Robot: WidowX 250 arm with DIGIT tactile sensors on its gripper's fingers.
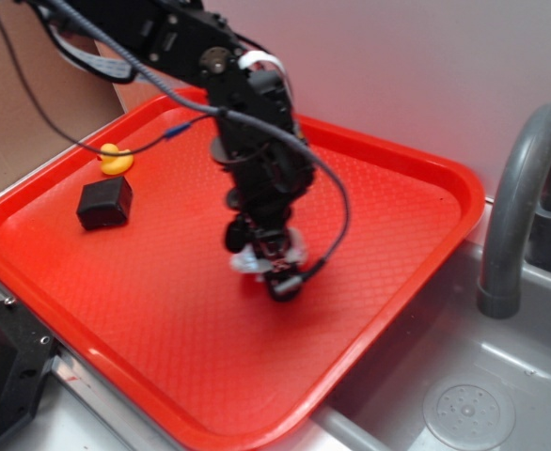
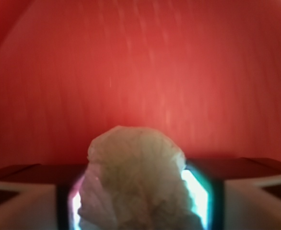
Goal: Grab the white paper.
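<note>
Where seen from the exterior: gripper (image 1: 268,256) low over the middle of the red tray (image 1: 426,188), clamped on the white paper (image 1: 294,246); black block (image 1: 104,203) and yellow duck (image 1: 116,160) close together, far-left. From the wrist: white paper (image 2: 133,182) pinched between both fingers (image 2: 198,191), above red tray (image 2: 140,62).

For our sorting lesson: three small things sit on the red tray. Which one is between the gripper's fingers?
The white paper, a crumpled wad inside the gripper. The yellow duck and black block lie close together, near the tray's far-left edge.

White paper (image 2: 133,179): crumpled grey-white wad, lumpy, wedged between fingers (image 2: 198,191), over red tray (image 1: 163,310).
</note>
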